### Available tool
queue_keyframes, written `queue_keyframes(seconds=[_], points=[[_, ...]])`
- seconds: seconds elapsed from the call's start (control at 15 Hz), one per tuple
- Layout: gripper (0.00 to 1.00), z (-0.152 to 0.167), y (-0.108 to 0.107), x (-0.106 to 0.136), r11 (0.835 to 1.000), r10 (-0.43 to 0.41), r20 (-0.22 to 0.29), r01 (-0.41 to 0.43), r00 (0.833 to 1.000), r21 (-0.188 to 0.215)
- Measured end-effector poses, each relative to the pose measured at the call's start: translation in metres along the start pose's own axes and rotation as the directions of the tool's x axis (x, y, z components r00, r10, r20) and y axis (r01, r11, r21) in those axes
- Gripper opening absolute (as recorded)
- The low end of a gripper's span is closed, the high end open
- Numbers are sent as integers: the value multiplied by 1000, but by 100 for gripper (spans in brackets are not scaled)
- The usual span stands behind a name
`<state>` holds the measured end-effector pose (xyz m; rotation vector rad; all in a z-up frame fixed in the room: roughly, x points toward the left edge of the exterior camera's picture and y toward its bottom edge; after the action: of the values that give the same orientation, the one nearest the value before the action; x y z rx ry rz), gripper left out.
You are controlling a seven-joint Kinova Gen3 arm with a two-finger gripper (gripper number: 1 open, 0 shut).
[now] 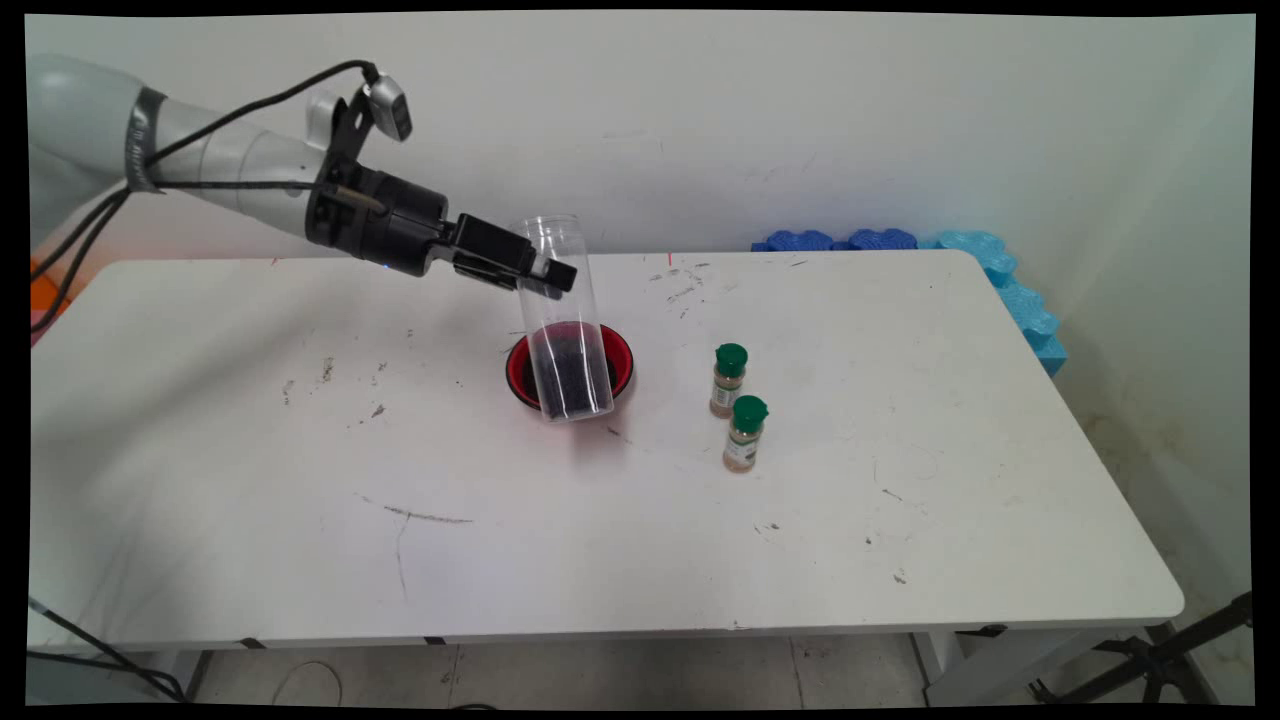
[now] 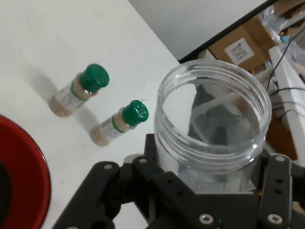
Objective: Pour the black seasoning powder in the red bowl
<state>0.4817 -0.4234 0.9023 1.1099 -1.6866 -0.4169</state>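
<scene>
The gripper was clamped on a clear plastic jar, mouth upward, the bowl's dark inside visible through it, below the fingers.

The jar sits in the tool, above the bowl; two spice bottles stand right of it on the desk.

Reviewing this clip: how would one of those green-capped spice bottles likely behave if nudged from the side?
Each spice bottle is tall and narrow, so a high nudge would probably tip it. Its round body would likely roll once down. The two stand close together, so one falling might knock the other.
</scene>
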Motion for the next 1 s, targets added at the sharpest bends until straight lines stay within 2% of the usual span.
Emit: queue_keyframes(seconds=[0.2, 0.33, 0.4, 0.53, 0.73, 1.0], points=[[0, -4, 6, 0, 990, 138, -7, -138, 990, 14], [0, -6, 9, -2, 976, 217, 0, -217, 976, 21], [0, -7, 11, -4, 964, 266, 5, -266, 964, 23], [0, -7, 15, -7, 926, 377, 22, -377, 926, 27], [0, -6, 21, -13, 865, 499, 37, -500, 866, 31], [0, -1, 31, -22, 806, 590, 38, -591, 807, 22]])
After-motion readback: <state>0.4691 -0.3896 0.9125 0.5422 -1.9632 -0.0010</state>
